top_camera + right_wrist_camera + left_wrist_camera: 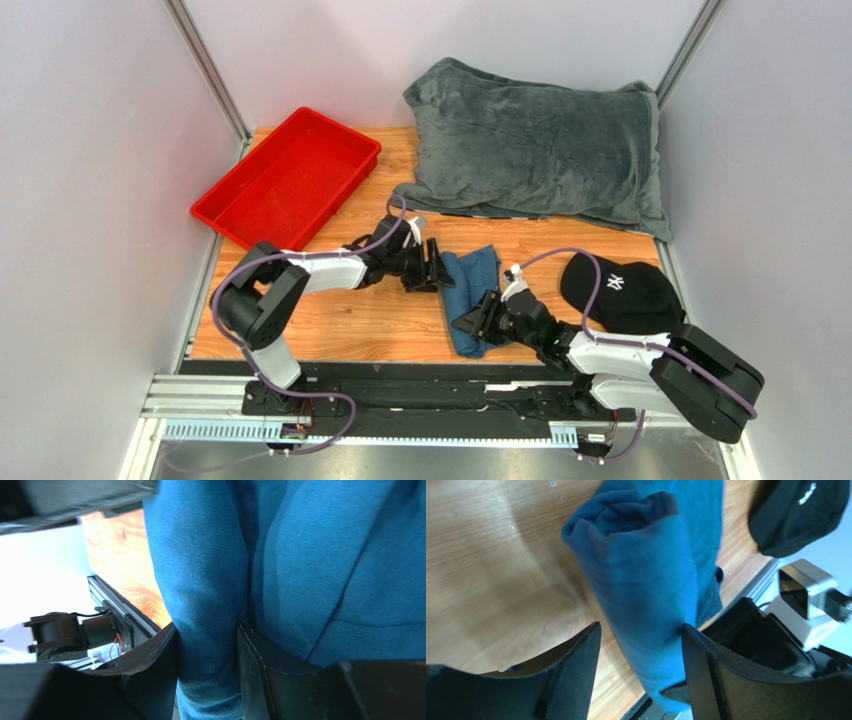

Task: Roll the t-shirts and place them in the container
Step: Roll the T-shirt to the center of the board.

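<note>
A dark teal-blue t-shirt [470, 288] lies partly rolled on the wooden table, the roll running toward the near edge. My left gripper [437, 265] stands open astride the roll's far end. In the left wrist view the t-shirt roll [641, 580] touches the right finger [701, 670], and bare wood shows between it and the left finger [576, 670]. My right gripper [482, 318] is shut on the roll's near end. In the right wrist view the t-shirt [205, 605] is pinched between both fingers [255, 675], with loose cloth spreading to the right.
A red tray [240, 215] sits at the back left. A fuzzy grey blanket [540, 150] fills the back right. A black cap [625, 290] lies right of the shirt, near my right arm. The metal rail [400, 385] runs along the near edge.
</note>
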